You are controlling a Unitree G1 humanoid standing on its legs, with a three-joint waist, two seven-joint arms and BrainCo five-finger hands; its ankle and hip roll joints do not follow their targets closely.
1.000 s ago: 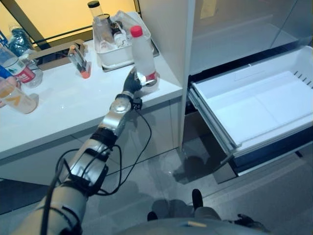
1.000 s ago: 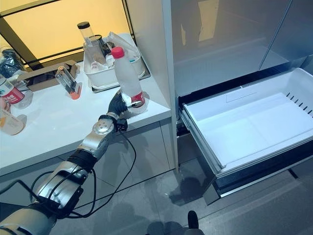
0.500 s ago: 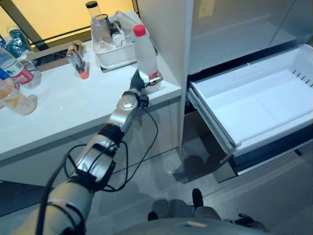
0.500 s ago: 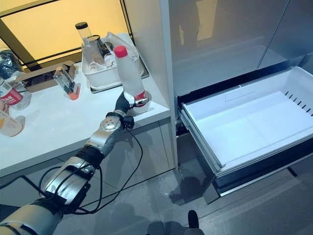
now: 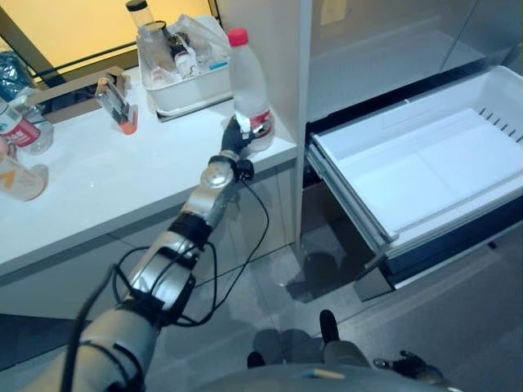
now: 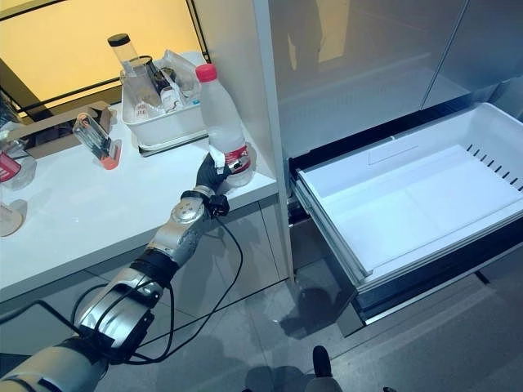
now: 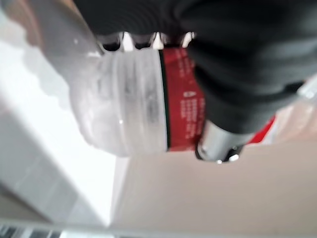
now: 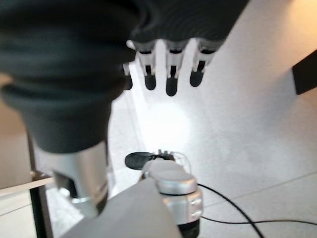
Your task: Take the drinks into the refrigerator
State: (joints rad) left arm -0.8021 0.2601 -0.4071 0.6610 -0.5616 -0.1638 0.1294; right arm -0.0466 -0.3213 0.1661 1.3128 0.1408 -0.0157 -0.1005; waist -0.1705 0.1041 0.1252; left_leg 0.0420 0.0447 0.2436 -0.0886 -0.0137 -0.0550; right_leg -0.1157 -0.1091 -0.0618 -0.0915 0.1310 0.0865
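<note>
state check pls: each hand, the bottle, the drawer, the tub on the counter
left hand: shut on the bottle's lower part, at the counter's right end.
bottle: red cap on, upright, held.
right hand: open, fingers relaxed, holding nothing, over the floor.
freezer drawer: pulled open, nothing inside.
white tub: on the counter, packed with containers.

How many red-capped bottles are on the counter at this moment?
1: the red-capped bottle stands upright near the counter's right edge, beside the refrigerator, gripped low by the left hand. Bottles at the far left are cut off, so more may be hidden.
</note>
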